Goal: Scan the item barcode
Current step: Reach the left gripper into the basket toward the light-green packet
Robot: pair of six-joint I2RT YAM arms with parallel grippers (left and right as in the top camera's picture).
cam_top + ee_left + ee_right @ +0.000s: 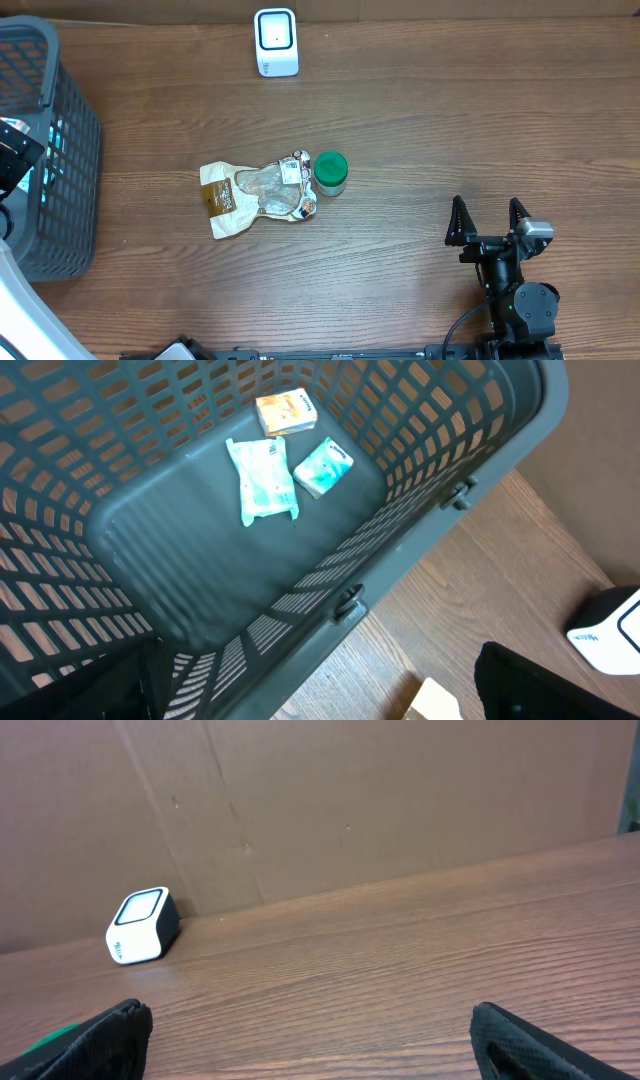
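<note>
Brown wooden tabletop (420, 120). We judge scanning under way: left gripper (315, 660) and right gripper (489, 215) gape wide, empty; crumpled brown-and-clear plastic bag (250, 195) lies at six o'clock from white box-shaped scanner (276, 42).

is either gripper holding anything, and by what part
Nothing is held: the left gripper hangs open over the basket, the right gripper open above the table.

Open table (420, 110) separates scanner (276, 42) from jar (331, 172); basket (75, 170) walls the left edge.
</note>
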